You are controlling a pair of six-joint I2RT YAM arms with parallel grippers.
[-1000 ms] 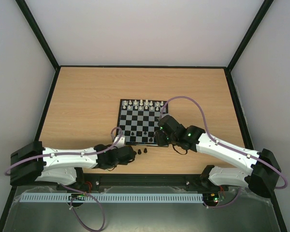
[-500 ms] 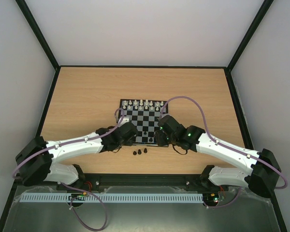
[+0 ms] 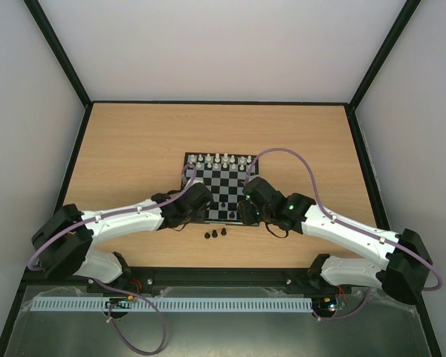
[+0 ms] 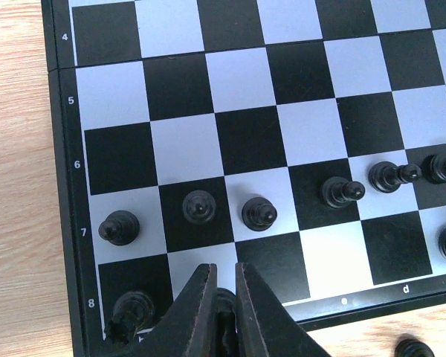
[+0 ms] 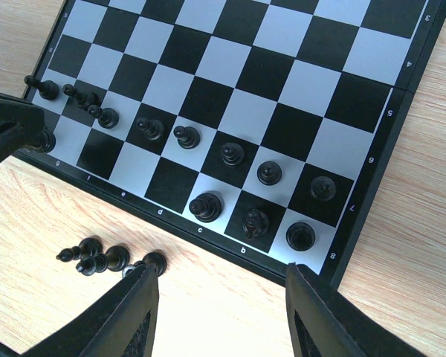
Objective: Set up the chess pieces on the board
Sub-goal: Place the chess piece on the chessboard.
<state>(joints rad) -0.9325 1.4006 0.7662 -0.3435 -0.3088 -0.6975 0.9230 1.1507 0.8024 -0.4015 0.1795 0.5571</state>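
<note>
Left tool [image 4: 224,266] is sitting low over the near-left corner of the board [image 4: 245,141], fingers pressed together and, as far as I can tell, pinching one small black piece [image 5: 46,140]. It is hanging over the second back-row square in from the corner, probably to be set down there. Contact with the square is hidden by the fingers. The corner piece [image 4: 130,309] is standing just beside the left finger, so the narrow grip is likely keeping the tool from knocking it.

The black pawns [image 4: 259,213] are filling the row one step in, eight across in the right wrist view, all looking upright. The white pieces [image 3: 218,159] are lining the far rows, well apart from the work.

Three middle back-row squares are showing bare. Right of them three more back pieces [image 5: 254,222] are standing on their squares up to the right corner.

A few loose pieces [image 3: 215,233] are lying on the bench [image 3: 134,149] just off the near edge of the board, between the two arms, likely parked there for easy reach from either side. One may be lying tipped; too small to tell.

Right tool [image 5: 219,279] is hovering over the near edge right of centre, fingers spread and holding nothing, apparently waiting its turn.

Judgement: task is getting close to done, with this drop and the loose ones left. The main risk is toppling the corner piece on release.
</note>
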